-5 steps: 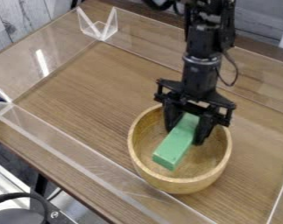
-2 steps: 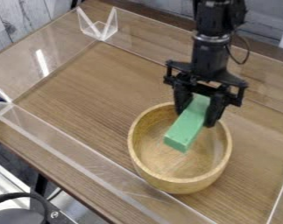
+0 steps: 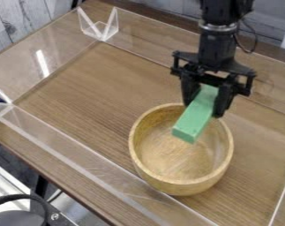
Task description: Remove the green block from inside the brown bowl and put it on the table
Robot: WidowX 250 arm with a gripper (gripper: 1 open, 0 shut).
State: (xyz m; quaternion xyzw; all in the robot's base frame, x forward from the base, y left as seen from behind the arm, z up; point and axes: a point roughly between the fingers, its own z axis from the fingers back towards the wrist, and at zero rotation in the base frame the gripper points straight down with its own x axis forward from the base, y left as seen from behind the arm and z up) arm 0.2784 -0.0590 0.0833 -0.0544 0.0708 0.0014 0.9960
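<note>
Clear acrylic bracket (image 3: 99,24): far left of the brown bowl (image 3: 181,150), well apart, idle. Table (image 3: 86,97): bare wood left of the bowl, free for set-down. Brown bowl: empty inside. Green block (image 3: 195,119): above the bowl's far side, tilted, lifted clear of the floor to pass the rim. Gripper (image 3: 212,95): pointing down, jaws clamped on the block's upper end.
</note>
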